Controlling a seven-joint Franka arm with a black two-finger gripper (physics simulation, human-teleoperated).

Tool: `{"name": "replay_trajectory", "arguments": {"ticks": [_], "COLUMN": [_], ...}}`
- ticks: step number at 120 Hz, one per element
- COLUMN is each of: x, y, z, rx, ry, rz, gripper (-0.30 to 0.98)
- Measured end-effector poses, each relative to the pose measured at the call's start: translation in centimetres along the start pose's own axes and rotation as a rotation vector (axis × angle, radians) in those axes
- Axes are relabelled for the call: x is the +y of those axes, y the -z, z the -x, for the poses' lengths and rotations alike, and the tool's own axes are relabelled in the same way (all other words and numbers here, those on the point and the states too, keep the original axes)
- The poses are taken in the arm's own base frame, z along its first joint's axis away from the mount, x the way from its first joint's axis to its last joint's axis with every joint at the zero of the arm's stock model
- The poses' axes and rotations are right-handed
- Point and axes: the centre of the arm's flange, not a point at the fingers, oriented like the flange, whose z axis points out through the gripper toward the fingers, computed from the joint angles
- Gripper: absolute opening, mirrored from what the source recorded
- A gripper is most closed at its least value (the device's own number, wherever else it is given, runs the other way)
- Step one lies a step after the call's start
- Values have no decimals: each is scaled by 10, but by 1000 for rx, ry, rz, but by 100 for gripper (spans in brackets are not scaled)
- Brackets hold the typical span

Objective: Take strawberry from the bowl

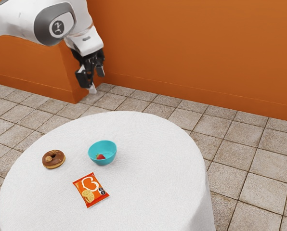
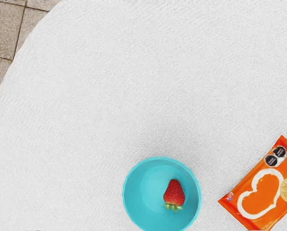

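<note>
Exterior view, left to right. White arm [image 1: 18,21] comes in at upper left. Chocolate-topped donut [image 1: 54,159] lies flat on the tabletop [image 1: 155,173], which is round with a white cloth. Next, black hand [image 1: 94,78]: up in the air, well above table height, pointing down, fingers spread with a gap between them, nothing gripped. Orange snack packet [image 1: 87,186] lies flat, printed side up: white heart outline, round cookies, small black labels. Just to its right and farther back, turquoise bowl [image 1: 103,162], upright, near the packet but not touching it. Task item: red strawberry [image 1: 100,157], inside the bowl, down at the bottom. Far right: grey-beige floor tiles [image 1: 264,187], orange wall [image 1: 206,53] behind.

Wrist view, same direction: a bit of tiled floor past the cloth edge, then the bowl with the strawberry on its side, off-centre toward the packet, green leaves attached. Packet last, partly cut off.
</note>
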Motion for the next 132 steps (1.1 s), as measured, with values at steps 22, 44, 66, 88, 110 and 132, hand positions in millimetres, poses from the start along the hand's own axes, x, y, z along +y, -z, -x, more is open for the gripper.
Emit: {"name": "replay_trajectory", "arguments": {"ticks": [22, 44, 66, 88, 110, 132], "x": [22, 29, 5, -2, -1, 0], "y": [-13, -140, -225, -260, -288, -306], "z": [4, 33, 61, 59, 57, 65], "rx": [-48, -130, -109, -80, -58, -47], "ry": [108, 69, 44, -1, -10, 9], "rz": [180, 270, 252, 228, 237, 251], "gripper": [63, 47, 29, 22, 21, 20]}}
